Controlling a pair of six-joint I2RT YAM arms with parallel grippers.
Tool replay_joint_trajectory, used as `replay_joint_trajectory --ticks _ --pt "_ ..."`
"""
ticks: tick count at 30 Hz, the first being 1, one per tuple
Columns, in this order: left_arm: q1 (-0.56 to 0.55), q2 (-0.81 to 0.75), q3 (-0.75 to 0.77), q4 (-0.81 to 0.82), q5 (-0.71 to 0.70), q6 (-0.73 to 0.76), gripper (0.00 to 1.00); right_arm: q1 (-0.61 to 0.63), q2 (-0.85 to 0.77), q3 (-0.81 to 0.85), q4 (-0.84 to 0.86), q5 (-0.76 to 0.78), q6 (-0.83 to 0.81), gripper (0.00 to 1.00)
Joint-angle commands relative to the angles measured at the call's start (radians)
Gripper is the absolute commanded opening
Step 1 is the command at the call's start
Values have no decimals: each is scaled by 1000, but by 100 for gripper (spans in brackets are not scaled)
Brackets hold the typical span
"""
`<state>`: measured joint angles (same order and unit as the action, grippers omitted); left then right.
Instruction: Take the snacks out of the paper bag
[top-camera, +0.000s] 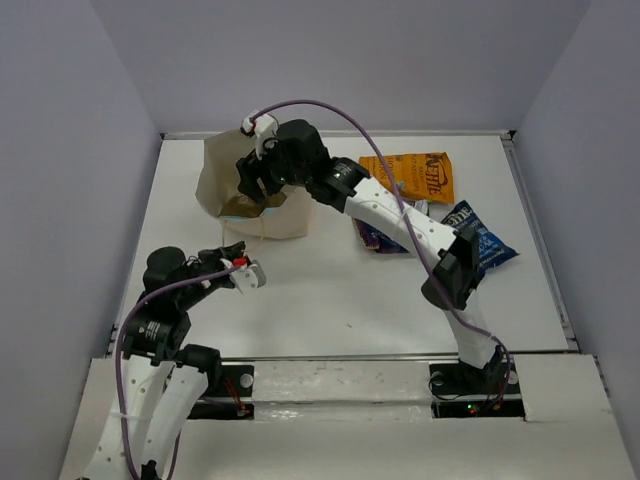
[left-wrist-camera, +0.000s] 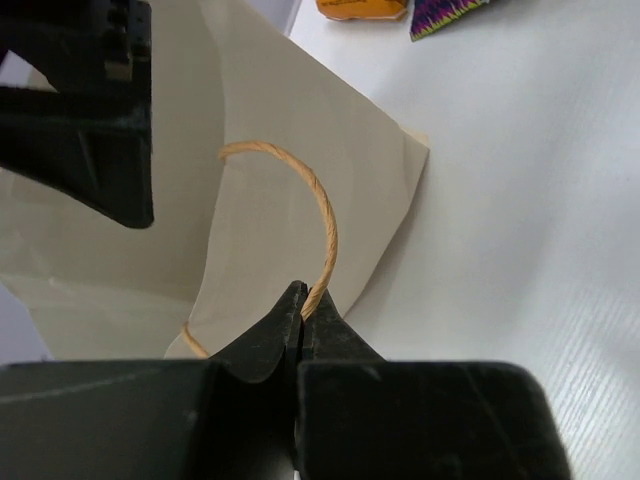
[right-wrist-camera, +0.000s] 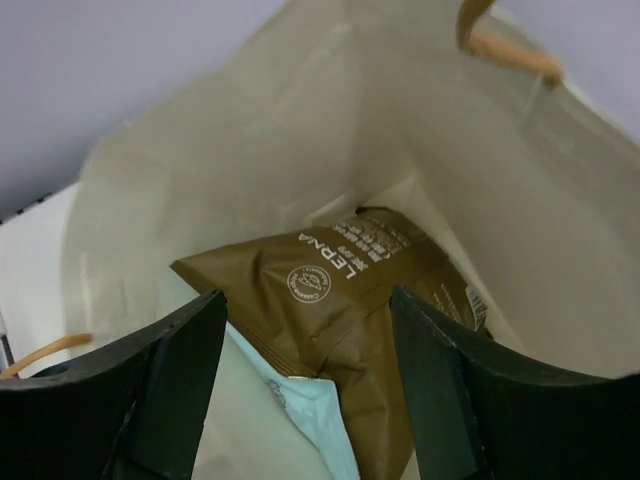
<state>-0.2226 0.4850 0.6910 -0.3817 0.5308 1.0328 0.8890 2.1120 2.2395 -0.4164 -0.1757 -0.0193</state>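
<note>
The right gripper (right-wrist-camera: 308, 300), spread wide, hangs in the mouth of the paper bag (top-camera: 285, 220) above a brown LERNA packet (right-wrist-camera: 340, 270) lying slantwise inside, a light teal packet (right-wrist-camera: 310, 420) beneath it; the left gripper (left-wrist-camera: 300, 300) pinches the bag's brown handle (left-wrist-camera: 325, 215).

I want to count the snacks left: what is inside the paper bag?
Inside the bag, a brown packet lies partly over a light teal packet. Anything under these two is covered and cannot be seen.

The paper bag (top-camera: 215, 185) is cream, its loop handle (left-wrist-camera: 328, 220) tan. Inside are a brown packet (right-wrist-camera: 330, 290) with white letters and a light teal packet (right-wrist-camera: 305, 405). At three o'clock lie an orange chip bag (top-camera: 410, 178), a purple packet (top-camera: 372, 238) and a dark blue bag (top-camera: 488, 240).
</note>
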Motion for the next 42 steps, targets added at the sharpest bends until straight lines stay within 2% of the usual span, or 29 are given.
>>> replay_joint_trajectory --ticks 1,5,8,10,12,13,16,21,25,27,28,31,32,33,37,42 --pt "-4 -42 -40 -109 47 149 0 30 58 9 -65 131 59 71" --pt "-3 -83 -90 -134 29 251 0 30 129 38 -78 243 133 77" --pt "-4 -95 -90 -175 24 285 0 30 187 87 -82 394 157 93" --pt "-4 -97 -85 -184 38 282 0 30 224 124 -91 427 159 100" --pt "-4 -101 -78 -160 47 264 0 39 325 198 -140 490 133 100" --pt "-4 -102 -77 -160 47 244 0 39 325 210 -156 490 118 100" --pt "-4 -108 -59 -86 43 146 0 39 396 172 -209 524 70 100" --pt "-4 -106 -28 -65 61 96 0 39 485 129 -278 519 74 100" --pt "-4 -102 -27 -51 63 66 0 39 500 135 -265 562 79 99" --pt "-4 -97 -22 -39 63 52 0 39 499 138 -259 567 79 86" --pt "-4 -94 -19 -34 63 47 0 39 491 138 -256 565 81 66" --pt "-4 -86 -18 -13 49 24 0 39 473 140 -252 558 81 35" --pt "-4 -83 -18 0 44 18 0 39 456 138 -249 559 79 4" --pt "-4 -80 -18 6 31 10 0 39 447 140 -242 558 79 1" --pt "-4 -65 -16 61 -21 -52 0 48 369 155 -210 493 55 1" --pt "-3 35 34 174 -202 -207 0 48 183 172 -107 230 35 1"
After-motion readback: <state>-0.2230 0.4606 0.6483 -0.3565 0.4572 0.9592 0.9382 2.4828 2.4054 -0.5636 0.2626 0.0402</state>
